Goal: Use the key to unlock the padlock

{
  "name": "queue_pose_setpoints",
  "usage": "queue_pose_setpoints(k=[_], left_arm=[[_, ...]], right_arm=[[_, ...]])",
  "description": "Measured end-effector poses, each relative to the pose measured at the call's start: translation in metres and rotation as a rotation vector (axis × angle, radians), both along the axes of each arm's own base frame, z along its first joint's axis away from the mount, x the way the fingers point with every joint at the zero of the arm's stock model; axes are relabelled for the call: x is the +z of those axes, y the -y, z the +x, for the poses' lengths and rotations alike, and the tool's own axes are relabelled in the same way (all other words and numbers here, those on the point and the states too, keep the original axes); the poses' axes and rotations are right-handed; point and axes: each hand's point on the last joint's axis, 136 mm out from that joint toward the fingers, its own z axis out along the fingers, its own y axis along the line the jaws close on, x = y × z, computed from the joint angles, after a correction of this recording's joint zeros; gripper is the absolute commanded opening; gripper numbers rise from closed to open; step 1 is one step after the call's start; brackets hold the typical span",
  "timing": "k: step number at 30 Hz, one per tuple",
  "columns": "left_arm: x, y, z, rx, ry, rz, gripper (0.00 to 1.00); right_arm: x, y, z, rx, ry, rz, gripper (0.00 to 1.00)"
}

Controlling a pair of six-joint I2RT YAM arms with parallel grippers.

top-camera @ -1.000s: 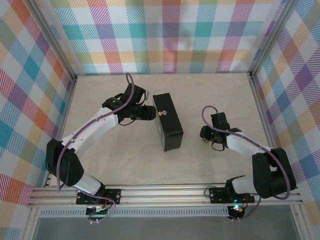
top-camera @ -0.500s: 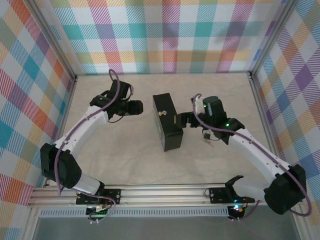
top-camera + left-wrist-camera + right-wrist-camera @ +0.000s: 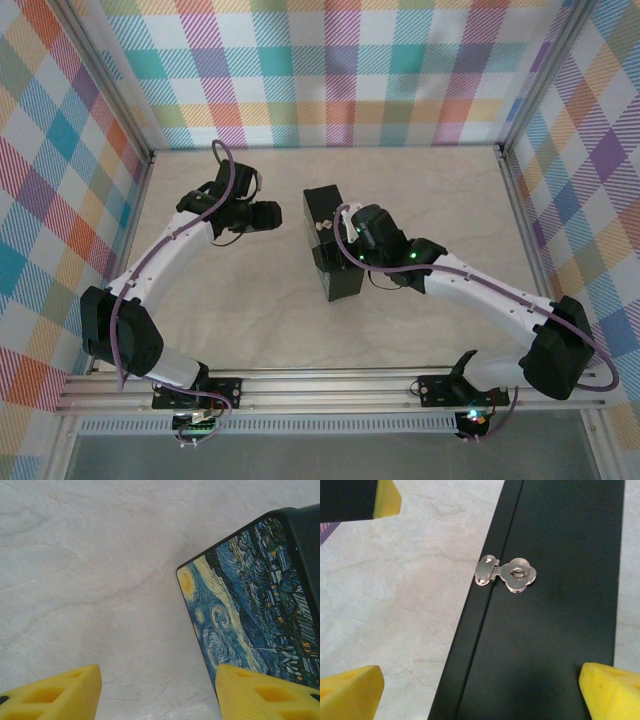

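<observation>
The right fingers (image 3: 351,689) have swung over the black box (image 3: 545,630), spread open; left fingers (image 3: 56,696) likewise open.

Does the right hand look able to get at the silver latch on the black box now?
Probably yes. The right hand is open over the black box, and the silver latch lies uncovered ahead of its fingers. Nothing seems to stand in the way.

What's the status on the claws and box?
Left claw open, beside box lid. Right claw open, over latch. No obstruction seen at latch.
</observation>
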Motion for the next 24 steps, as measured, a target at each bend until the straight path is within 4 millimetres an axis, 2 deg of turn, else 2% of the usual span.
queue_pose_setpoints(k=[7, 11, 18, 24], left_arm=[[-0.002, 0.000, -0.001, -0.007, -0.003, 0.005, 0.61], [-0.004, 0.001, -0.002, -0.010, -0.009, 0.002, 0.61], [-0.004, 0.001, -0.002, -0.016, -0.009, 0.001, 0.61], [-0.005, 0.003, -0.005, -0.027, -0.016, -0.007, 0.60]], right_arm=[[0.013, 0.014, 0.007, -0.058, 0.062, -0.029, 1.00], [0.016, 0.013, 0.010, -0.059, 0.065, -0.044, 1.00], [-0.013, 0.009, 0.012, -0.052, 0.006, -0.101, 1.00], [-0.024, 0.005, 0.011, -0.043, -0.027, -0.113, 1.00]])
